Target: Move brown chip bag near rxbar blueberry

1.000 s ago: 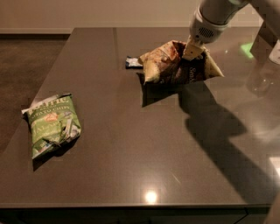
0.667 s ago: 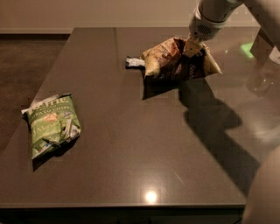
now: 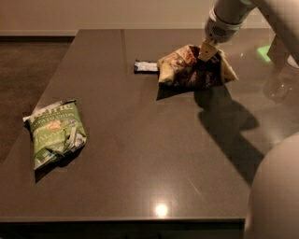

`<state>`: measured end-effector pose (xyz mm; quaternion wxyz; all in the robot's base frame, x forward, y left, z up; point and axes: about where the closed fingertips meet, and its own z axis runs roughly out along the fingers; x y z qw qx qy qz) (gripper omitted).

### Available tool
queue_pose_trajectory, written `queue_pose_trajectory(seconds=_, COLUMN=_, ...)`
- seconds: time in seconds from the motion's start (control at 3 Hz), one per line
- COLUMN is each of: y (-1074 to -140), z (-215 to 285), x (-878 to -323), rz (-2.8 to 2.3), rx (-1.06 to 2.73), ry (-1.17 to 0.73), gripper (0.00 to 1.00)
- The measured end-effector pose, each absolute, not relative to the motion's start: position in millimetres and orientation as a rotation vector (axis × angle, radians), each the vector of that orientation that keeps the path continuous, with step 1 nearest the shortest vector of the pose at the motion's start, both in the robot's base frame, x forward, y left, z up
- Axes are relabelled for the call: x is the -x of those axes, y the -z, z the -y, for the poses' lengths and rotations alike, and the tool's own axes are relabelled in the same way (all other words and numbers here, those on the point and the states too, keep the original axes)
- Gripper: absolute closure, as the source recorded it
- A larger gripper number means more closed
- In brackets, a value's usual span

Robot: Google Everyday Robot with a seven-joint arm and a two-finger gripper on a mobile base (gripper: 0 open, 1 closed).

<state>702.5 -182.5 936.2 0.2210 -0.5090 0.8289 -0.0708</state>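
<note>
A dark, glossy table (image 3: 154, 154) is seen in a dim room, with brown floor (image 3: 23, 70) to the table's left and a pale wall (image 3: 93, 14) beyond its far edge. A ceiling light is mirrored near the table's front edge. The gripper (image 3: 208, 50) is held low over the table's far right part, opening at the top edge of the brown chip bag (image 3: 187, 72). The bag is crumpled and tent-shaped, and its base is rested on the table. Its left end is set just beside a small blue bar (image 3: 145, 67). A green chip bag (image 3: 56, 133) is laid at the table's left edge.
</note>
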Motion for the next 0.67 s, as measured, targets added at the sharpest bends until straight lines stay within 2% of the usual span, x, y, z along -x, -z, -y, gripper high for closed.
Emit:
queue_pose_trajectory(seconds=0.33, y=-933.7, z=181.5, x=-703.5, rz=-2.293, rx=1.41, ry=0.194, gripper=0.07)
queue_pose_trajectory(seconds=0.67, y=-932.3, z=181.0, x=-704.0, rz=-2.293, rx=1.411, ry=0.193, gripper=0.0)
